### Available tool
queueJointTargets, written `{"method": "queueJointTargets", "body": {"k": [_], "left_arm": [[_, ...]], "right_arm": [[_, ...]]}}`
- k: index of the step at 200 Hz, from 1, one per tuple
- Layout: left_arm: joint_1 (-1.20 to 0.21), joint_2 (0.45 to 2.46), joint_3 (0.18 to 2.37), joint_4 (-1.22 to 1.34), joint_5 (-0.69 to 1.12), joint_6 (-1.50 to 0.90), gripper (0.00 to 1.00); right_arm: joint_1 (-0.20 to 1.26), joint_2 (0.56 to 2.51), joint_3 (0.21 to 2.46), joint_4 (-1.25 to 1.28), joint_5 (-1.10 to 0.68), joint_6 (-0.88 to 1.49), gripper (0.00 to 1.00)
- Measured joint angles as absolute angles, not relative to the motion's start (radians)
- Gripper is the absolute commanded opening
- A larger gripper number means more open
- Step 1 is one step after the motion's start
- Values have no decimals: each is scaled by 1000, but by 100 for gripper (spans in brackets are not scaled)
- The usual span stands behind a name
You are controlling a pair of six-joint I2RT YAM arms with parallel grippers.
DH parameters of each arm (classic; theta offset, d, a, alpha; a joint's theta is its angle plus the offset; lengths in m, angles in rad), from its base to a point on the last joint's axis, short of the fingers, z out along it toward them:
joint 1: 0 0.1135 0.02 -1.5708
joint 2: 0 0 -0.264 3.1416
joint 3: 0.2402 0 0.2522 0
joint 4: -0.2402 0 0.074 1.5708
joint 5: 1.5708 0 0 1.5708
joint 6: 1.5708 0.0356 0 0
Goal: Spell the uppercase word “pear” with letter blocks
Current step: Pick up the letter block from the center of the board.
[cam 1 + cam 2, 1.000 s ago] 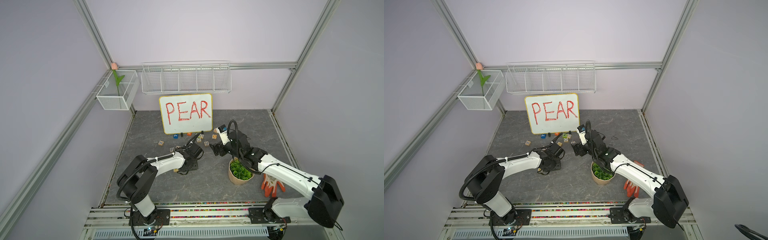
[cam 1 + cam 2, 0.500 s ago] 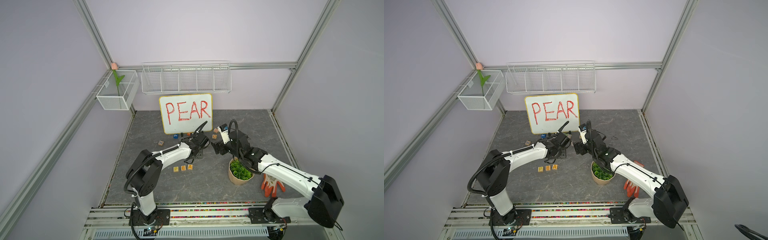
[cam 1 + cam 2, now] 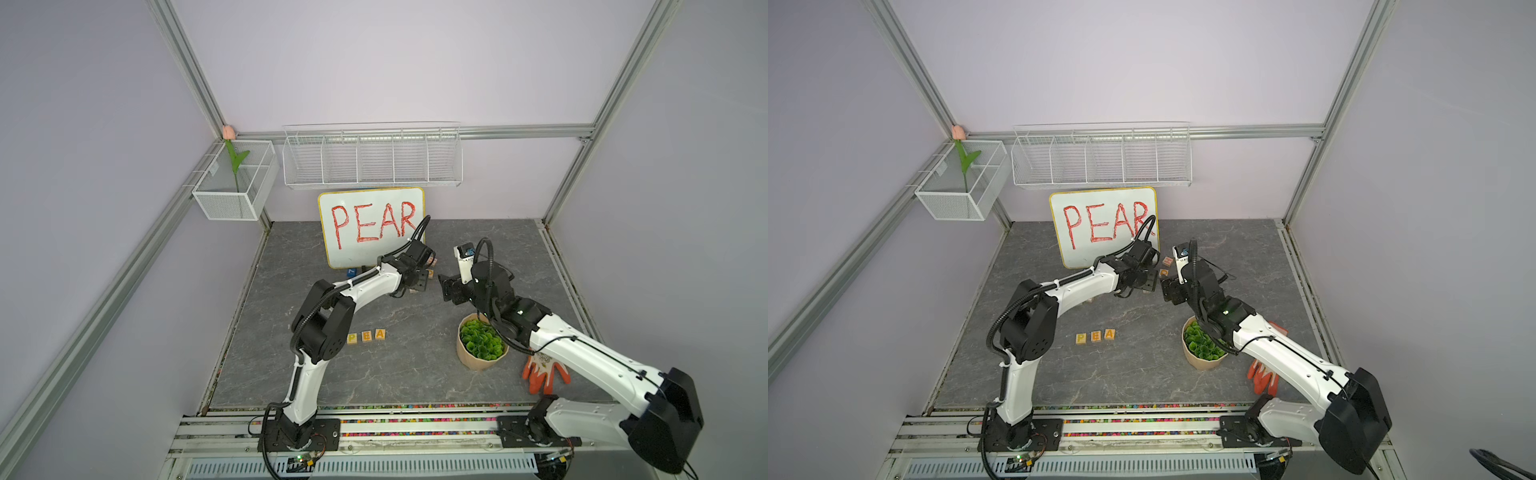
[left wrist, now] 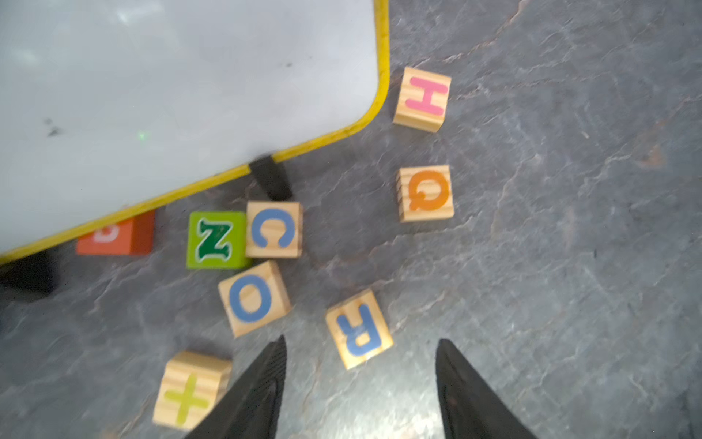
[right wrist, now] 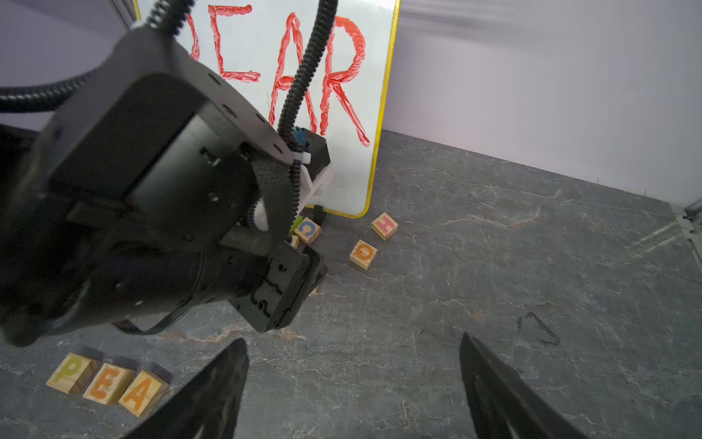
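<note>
The left pincer [image 4: 361, 342] is spread and grips nothing. In the left wrist view its two dark fingers [image 4: 262, 380] stand either side of the R block [image 4: 359, 328], and neither seems to touch it. How high they hang above it I cannot tell. That block, light wood with a blue letter, lies flat on the grey worktop [image 3: 395, 374] near a lower corner of the whiteboard [image 3: 370, 228], among loose cubes. The O block [image 4: 254, 298] is just beside it. The C block [image 4: 274, 229] and the green N block [image 4: 215, 240] touch each other closer to the board. The Q block [image 4: 426, 193] and the H block [image 4: 421, 99] lie farther off. A plus-sign block [image 4: 192, 389] sits by one finger, and an orange-red block [image 4: 117, 239] is half hidden under the board's yellow edge (its letter is unreadable).

Well apart from these, toward the front of the worktop, the P block [image 3: 352, 337], E block [image 3: 366, 336] and A block [image 3: 380, 333] lie in a tight row, letters up, in that order. In both top views the row is close to the left arm's elbow.

The right pincer [image 5: 352, 338] is spread wide with nothing between its jaws, held above bare worktop and facing the left arm's wrist. A potted plant [image 3: 482, 340] stands under the right forearm, with an orange glove [image 3: 544, 376] just beyond it.
</note>
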State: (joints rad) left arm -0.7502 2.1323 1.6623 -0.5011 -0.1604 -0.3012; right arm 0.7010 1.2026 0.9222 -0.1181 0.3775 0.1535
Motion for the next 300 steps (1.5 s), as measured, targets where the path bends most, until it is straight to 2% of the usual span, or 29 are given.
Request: {"method": "queueJointTargets", "body": {"k": [47, 130, 223, 300], "left_arm": [[-726, 2223, 1737, -479, -72, -294, 65], [-716, 2246, 1734, -468, 5, -299, 65], [-726, 2187, 1595, -406, 47, -337, 65], [-800, 2128, 1524, -433, 88, -411, 63]], "right_arm": [[700, 1143, 893, -163, 430, 176, 89], [700, 1119, 863, -206, 457, 195, 89], [700, 1119, 862, -206, 457, 203, 89], [700, 1119, 857, -208, 457, 207, 89]]}}
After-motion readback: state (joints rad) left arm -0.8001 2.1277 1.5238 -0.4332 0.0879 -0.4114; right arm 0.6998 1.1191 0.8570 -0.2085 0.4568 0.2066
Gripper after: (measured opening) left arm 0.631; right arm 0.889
